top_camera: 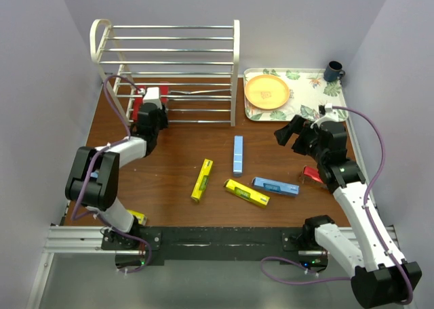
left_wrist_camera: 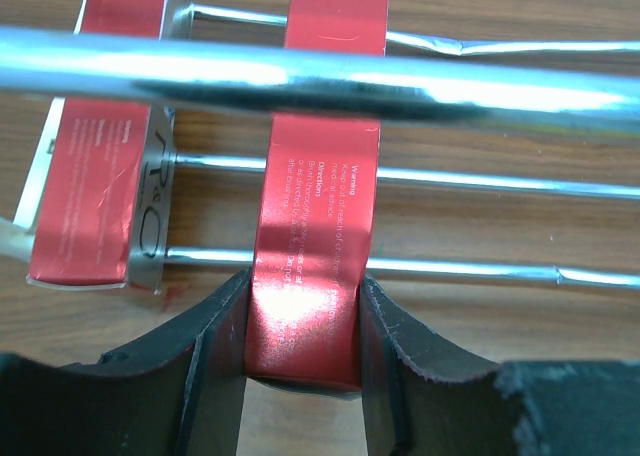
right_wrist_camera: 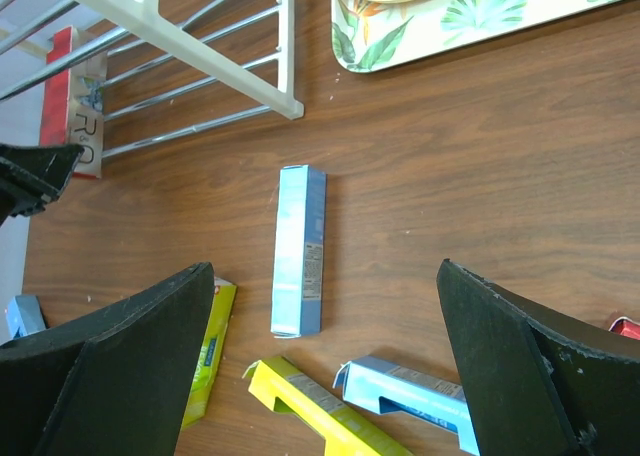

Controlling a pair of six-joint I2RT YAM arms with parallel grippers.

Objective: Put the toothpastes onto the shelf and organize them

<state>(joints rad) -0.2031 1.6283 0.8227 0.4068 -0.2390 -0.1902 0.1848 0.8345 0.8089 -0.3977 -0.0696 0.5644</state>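
L gripper (left_wrist_camera: 303, 291) pinches near end of red toothpaste (left_wrist_camera: 320, 176), which lies across the low bars of the shelf (top_camera: 169, 51), just beside a 2nd red carton (left_wrist_camera: 95, 166). R gripper (top_camera: 287, 134): fingers spread wide, nothing held, over bare table right of blue carton (right_wrist_camera: 300, 251).

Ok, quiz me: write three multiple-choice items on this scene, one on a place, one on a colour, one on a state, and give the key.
1. Where does the orange plate sit?
A) on the floral tray
B) on bare wood
C) held in a claw

2. What colour is the carton in the left claw?
A) yellow
B) red
C) light blue

3. How does the right claw stand?
A) open, empty
B) shut on a box
C) shut on the plate

Key: 1 A, the plate lies within the tray's rim; 2 B, red card shows between its jaws; 3 A, it gapes wide, gripping nothing.
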